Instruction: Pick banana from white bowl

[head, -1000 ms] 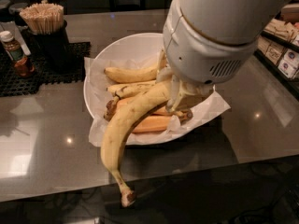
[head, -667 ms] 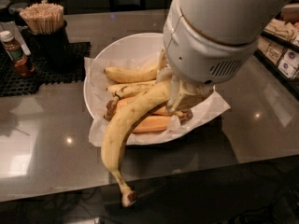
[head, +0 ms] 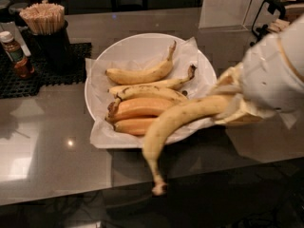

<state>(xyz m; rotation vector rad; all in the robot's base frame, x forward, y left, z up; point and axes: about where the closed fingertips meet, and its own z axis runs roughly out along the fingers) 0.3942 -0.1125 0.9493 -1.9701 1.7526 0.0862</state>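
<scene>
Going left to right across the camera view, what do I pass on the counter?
A small brown sauce bottle → black cup of wooden sticks → wide white paper-lined bowl → gripper, shut on the long curved pale-yellow banana.

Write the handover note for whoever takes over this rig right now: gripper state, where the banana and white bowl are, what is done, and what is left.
Gripper: at the right of the view beside the bowl's right rim, shut on one end of the banana.
Banana: held slanting down to the left, crossing the front rim of the white bowl, with its stem end pointing toward the front edge of the counter.
Done: the grasp is made, and the banana looks lifted off the pile.
Left: carry it fully clear of the bowl. The smaller bananas lie in the bowl.
</scene>
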